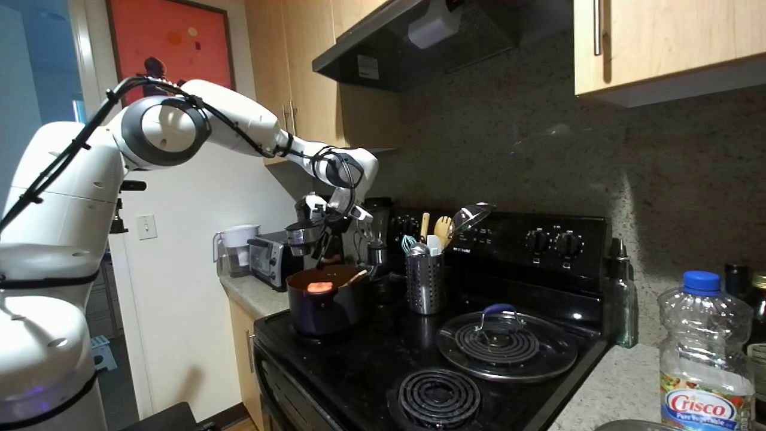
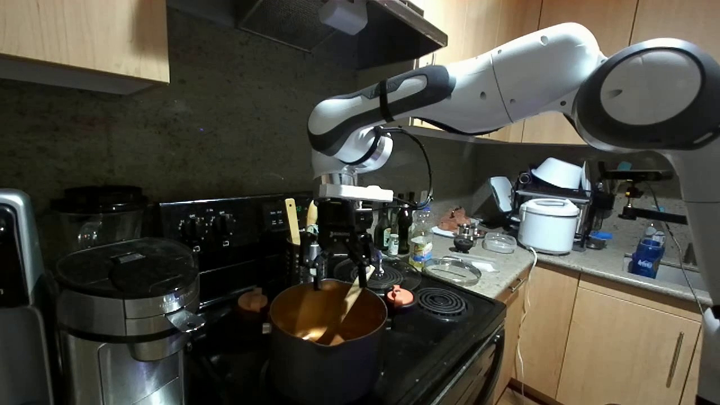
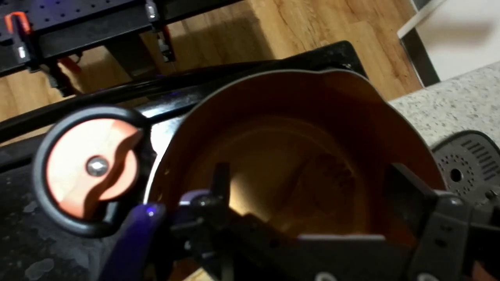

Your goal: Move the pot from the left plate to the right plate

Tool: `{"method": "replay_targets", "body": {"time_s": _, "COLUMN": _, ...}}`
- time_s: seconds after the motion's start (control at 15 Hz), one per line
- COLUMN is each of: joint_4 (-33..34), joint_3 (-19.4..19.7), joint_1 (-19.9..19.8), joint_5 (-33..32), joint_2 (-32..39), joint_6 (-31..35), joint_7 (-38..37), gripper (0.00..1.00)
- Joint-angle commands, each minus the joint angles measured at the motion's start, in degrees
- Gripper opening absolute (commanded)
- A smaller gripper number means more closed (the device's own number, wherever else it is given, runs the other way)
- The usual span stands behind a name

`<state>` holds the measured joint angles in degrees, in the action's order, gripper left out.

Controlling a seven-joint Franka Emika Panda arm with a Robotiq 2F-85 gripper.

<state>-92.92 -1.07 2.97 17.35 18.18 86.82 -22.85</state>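
Standing against a dark backsplash (image 1: pixel 538 155), the black stove (image 1: pixel 353 377) adjoins a speckled counter (image 1: pixel 622 383). At the stove's far left in an exterior view sits the pot (image 1: pixel 323 314), dark outside, copper-orange within, a wooden utensil (image 2: pixel 350 301) leaning inside. The gripper (image 2: pixel 340 282) hangs above, fingers spread wide.

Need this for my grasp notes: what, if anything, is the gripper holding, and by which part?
Nothing is held: the gripper stands open above the pot.

White arm (image 2: pixel 523 79) stretched out and bent, wrist (image 2: pixel 351 151) angled down, fingers (image 3: pixel 221 183) spread apart, pointing downward
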Motion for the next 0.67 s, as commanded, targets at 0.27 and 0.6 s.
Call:
{"method": "replay_targets", "body": {"time_s": 0.27, "joint_4": -0.7, "joint_3": -1.5, "joint_1": 2.7, "joint_5": -15.0, "joint_2": -2.2, "joint_6": -7.0, "joint_7": 14.9, "gripper": 1.0}}
{"method": "replay_targets", "body": {"time_s": 0.6, "joint_4": -1.9, "joint_3": -4.2, "joint_1": 4.2, "joint_5": -21.5, "joint_2": -4.2, "joint_6": -10.3, "joint_7": 26.1, "gripper": 1.0}}
